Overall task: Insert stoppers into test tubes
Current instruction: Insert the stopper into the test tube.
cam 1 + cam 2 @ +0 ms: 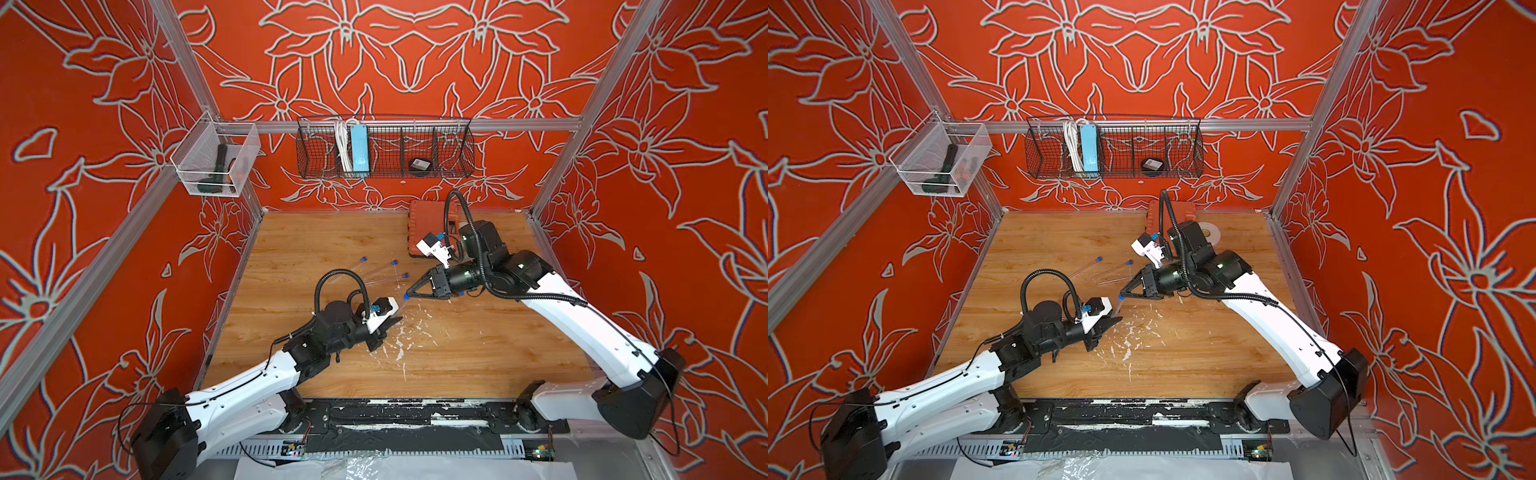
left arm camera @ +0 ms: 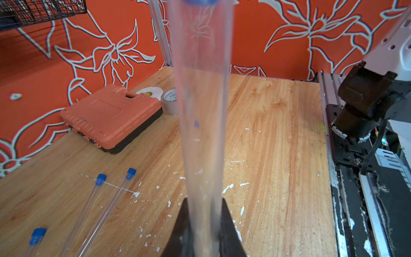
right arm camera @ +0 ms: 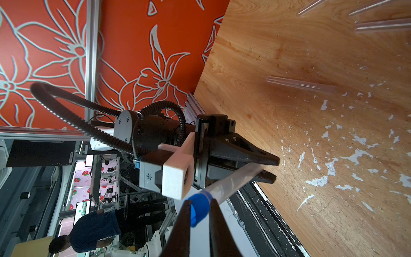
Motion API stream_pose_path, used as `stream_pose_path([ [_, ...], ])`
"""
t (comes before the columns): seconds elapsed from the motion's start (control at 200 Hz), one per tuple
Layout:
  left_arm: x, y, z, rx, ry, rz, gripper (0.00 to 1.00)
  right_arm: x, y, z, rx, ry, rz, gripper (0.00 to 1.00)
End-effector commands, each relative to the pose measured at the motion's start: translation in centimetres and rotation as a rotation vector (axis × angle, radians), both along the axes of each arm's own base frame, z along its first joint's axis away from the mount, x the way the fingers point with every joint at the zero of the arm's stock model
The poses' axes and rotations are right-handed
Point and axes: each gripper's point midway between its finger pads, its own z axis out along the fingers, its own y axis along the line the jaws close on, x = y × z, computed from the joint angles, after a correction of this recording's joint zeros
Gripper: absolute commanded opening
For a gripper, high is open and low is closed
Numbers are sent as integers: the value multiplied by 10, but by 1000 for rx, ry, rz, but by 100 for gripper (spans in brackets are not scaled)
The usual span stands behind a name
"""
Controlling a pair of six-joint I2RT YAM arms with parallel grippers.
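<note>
Landmark: orange tool case (image 1: 428, 226), flat on the worktop (image 1: 307, 237) by the back wall.
Left jaws: closed narrow on the held tube (image 2: 202, 111), gripping it near the end away from its mouth; well apart from the case, on the case's near side.
Held tube: clear, tilted up out of the left jaws toward the right jaws, mouth raised off the worktop.
Right jaws: pinched shut on the blue stopper (image 3: 199, 208), between the case and the left jaws.
Blue stopper: at the mouth of the held tube, touching it (how deep it sits cannot be told).
Stoppered tubes (image 2: 112, 207): three, lying on the worktop, each with a blue plug in its end; well apart from the case, to its left.
Bare tube (image 3: 300, 85): lies alone on the worktop, no blue showing on it; well apart from the case.
Tape rolls (image 2: 170, 100): two, just beside the case.
</note>
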Motion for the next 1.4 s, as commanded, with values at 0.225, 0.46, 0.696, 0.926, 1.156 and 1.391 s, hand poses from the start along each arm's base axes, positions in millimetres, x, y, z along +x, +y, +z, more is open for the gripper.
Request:
stream_pose_path([
  [0.225,-22,13,215,-488,-528,-32,0,-24,-40,-121,-453,228,-35,16],
  [0.46,-21,13,215,-487,-532,-31,0,-26,-31,-126,-437,242,-18,16],
  [0.696,-21,15,217,-487,-544,-18,0,-31,-34,-131,-456,253,-4,16],
  [0.926,-21,16,219,-493,-552,-13,0,-32,-37,-139,-491,254,4,15],
  [1.156,-21,18,224,-513,-554,-9,0,-34,-37,-145,-509,257,13,15],
  [1.391,-17,14,207,-441,-547,-4,0,-27,-31,-121,-457,216,11,18],
])
